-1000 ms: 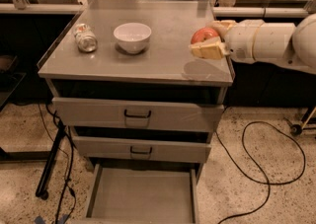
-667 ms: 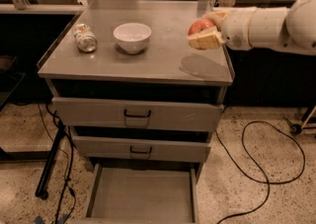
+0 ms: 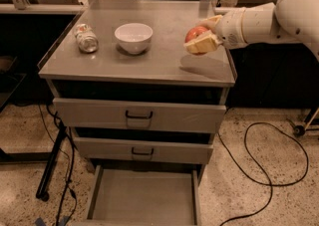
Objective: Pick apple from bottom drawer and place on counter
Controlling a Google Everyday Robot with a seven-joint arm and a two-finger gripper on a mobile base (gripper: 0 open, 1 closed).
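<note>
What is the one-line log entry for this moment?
gripper: shut on small red-orange apple | position: above right side of grey metal counter, not set down | grey bottom drawer: open, empty

Shot from a single high vantage in front of the drawer cabinet [image 3: 99, 113], looking down and forward at moderate range. Takes in the whole counter [image 3: 164, 56] at mid-frame, the open bottom drawer [image 3: 142, 197] at the lower edge, and the floor [image 3: 279, 200] on both sides. Shows the gripper [image 3: 201, 40] at right, above the counter's right edge, clasped around the apple [image 3: 195, 33].
</note>
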